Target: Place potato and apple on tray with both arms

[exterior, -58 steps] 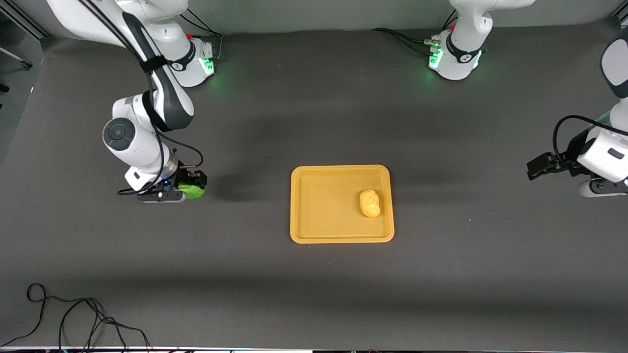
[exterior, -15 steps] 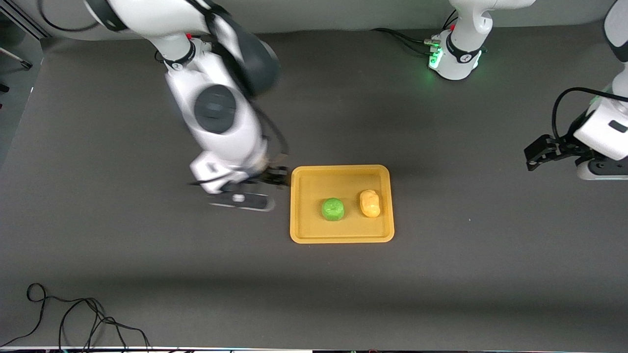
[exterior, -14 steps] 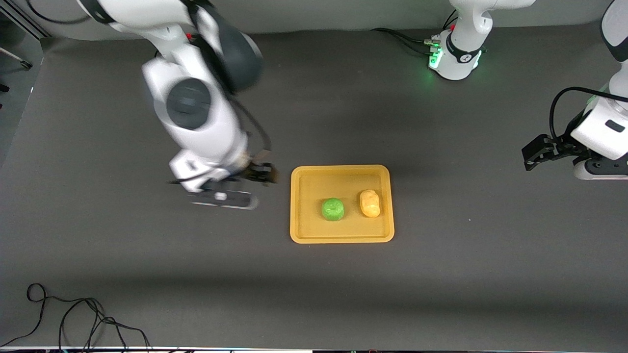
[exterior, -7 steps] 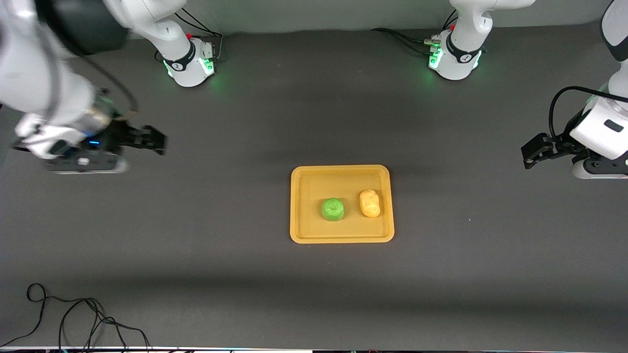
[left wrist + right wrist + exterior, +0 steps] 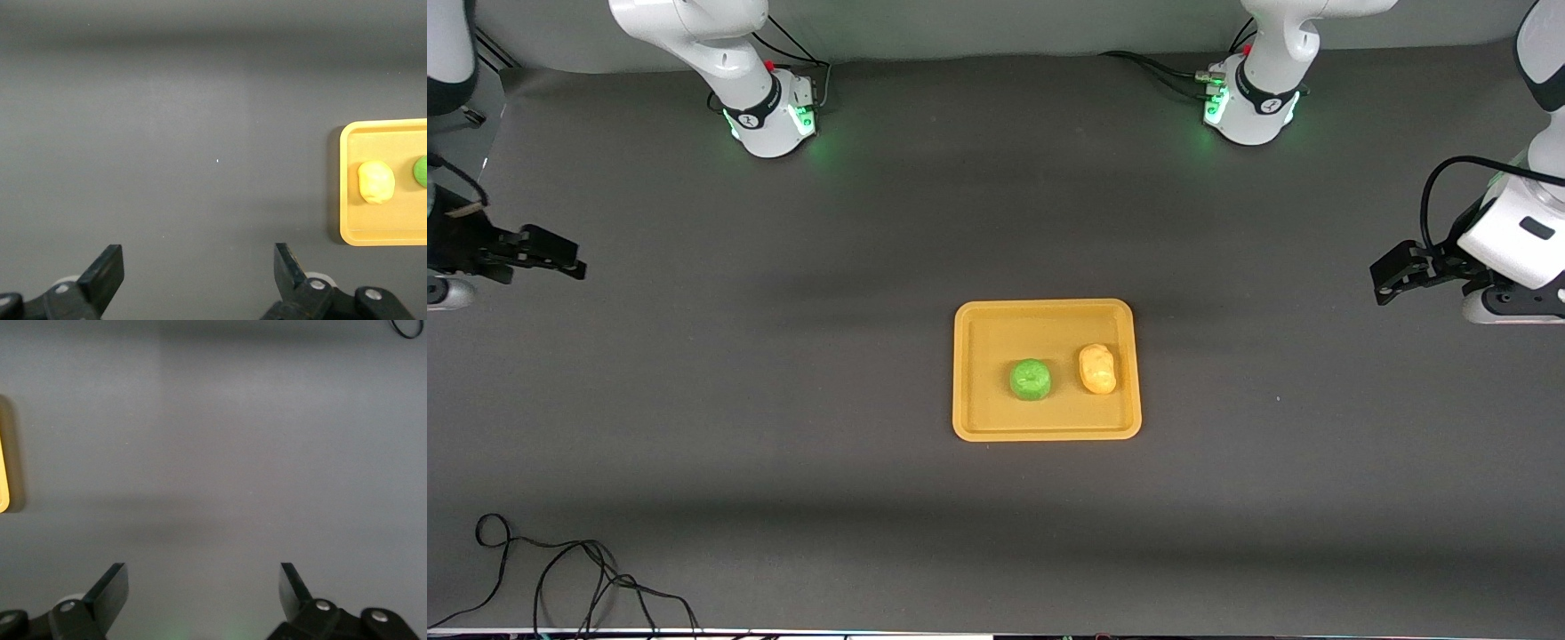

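Tray on the dark bench, midway between the two arms' ends. The apple and the potato both lie inside its rim, just beside one another but apart, the potato toward the left arm's end. Judged from this layout, the placing is complete.

Left claw: raised over bare bench at the left arm's end, well apart from the tray; its wrist view shows the fingers spread wide, nothing between them. Right claw: over bare bench at the right arm's end, likewise wide and empty, with only a sliver of tray edge in its wrist view.

Handling, as a judgement: both pieces look light, rigid and glossy, hence liable to slip or roll. The apple would best be pinched across its widest girth, the potato across its narrow waist. The low rim offers little restraint.
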